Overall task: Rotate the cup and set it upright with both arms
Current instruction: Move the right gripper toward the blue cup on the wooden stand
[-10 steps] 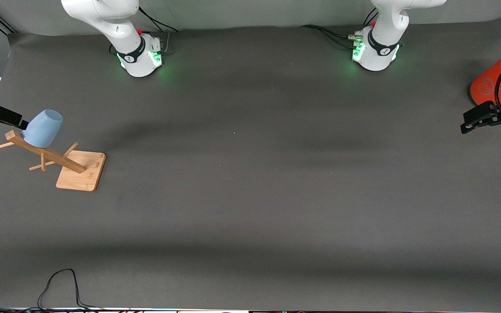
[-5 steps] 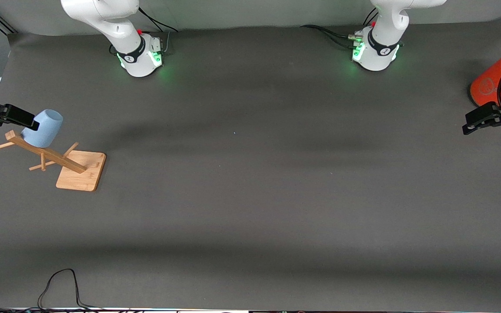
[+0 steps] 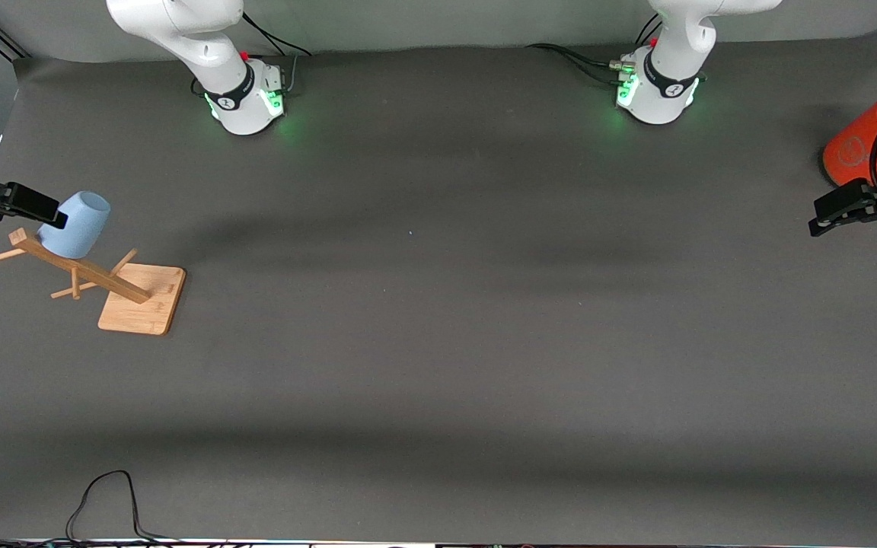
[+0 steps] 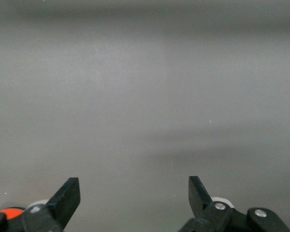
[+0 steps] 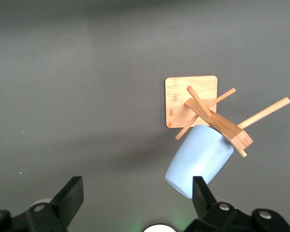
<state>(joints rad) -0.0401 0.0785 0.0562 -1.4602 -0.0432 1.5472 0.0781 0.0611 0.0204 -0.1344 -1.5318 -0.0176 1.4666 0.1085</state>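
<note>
The pale-blue cup (image 3: pixel 75 225) hangs tilted, mouth down, on a peg of a wooden rack (image 3: pixel 134 298) at the right arm's end of the table. Its narrow closed base points up and away from the rack. My right gripper (image 3: pixel 46 211) hovers beside the cup, open, with one finger's tip at the cup's side. In the right wrist view the cup (image 5: pixel 200 158) lies just outside the open right gripper (image 5: pixel 135 187), and one of the fingers (image 5: pixel 200 193) overlaps its base rim. My left gripper (image 3: pixel 857 209) waits open over the left arm's end of the table; the left wrist view shows the left gripper (image 4: pixel 134 187) with only bare mat between its fingers.
A large orange cylinder with a grey top (image 3: pixel 869 141) stands right by the left gripper. The rack's square base (image 5: pixel 191 99) and several thin pegs spread around the cup. A black cable (image 3: pixel 107 498) loops on the mat at the edge nearest the front camera.
The right gripper has slid toward the cup until its fingertip reached the cup's side, then held. The left gripper stayed almost still. The cup stays on the rack.
</note>
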